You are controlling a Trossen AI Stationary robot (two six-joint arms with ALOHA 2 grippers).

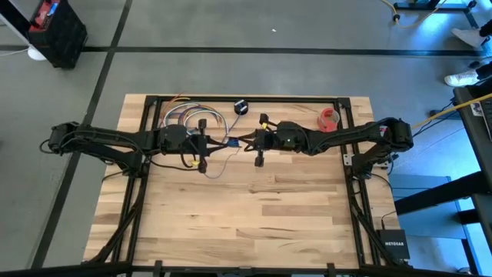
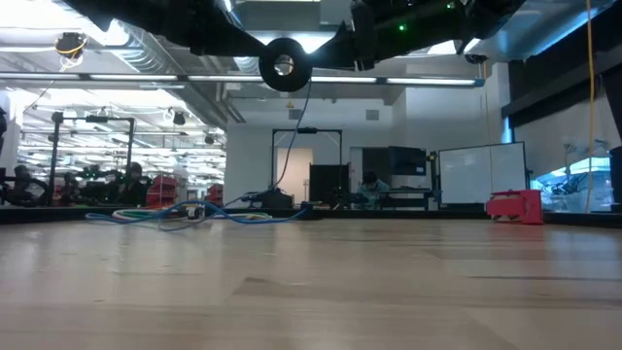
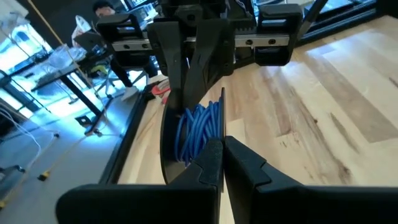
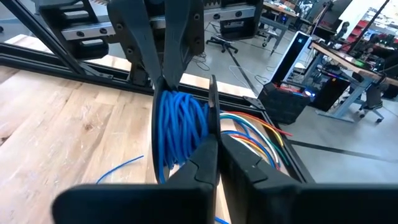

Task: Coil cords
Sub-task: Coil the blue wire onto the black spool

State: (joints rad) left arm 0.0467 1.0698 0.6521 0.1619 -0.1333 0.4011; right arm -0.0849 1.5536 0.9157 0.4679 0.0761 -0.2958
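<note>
Blue cord [image 4: 180, 127] on black spool [image 4: 213, 112], red object [image 1: 329, 118]

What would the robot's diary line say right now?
stage: coiling | left hand: shut on spool | right hand: shut on spool | cord: blue, wound on spool

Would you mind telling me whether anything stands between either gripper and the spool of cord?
Nothing visible does: the left gripper and the right gripper each have their jaws closed on the spool of blue cord, from opposite sides.
</note>
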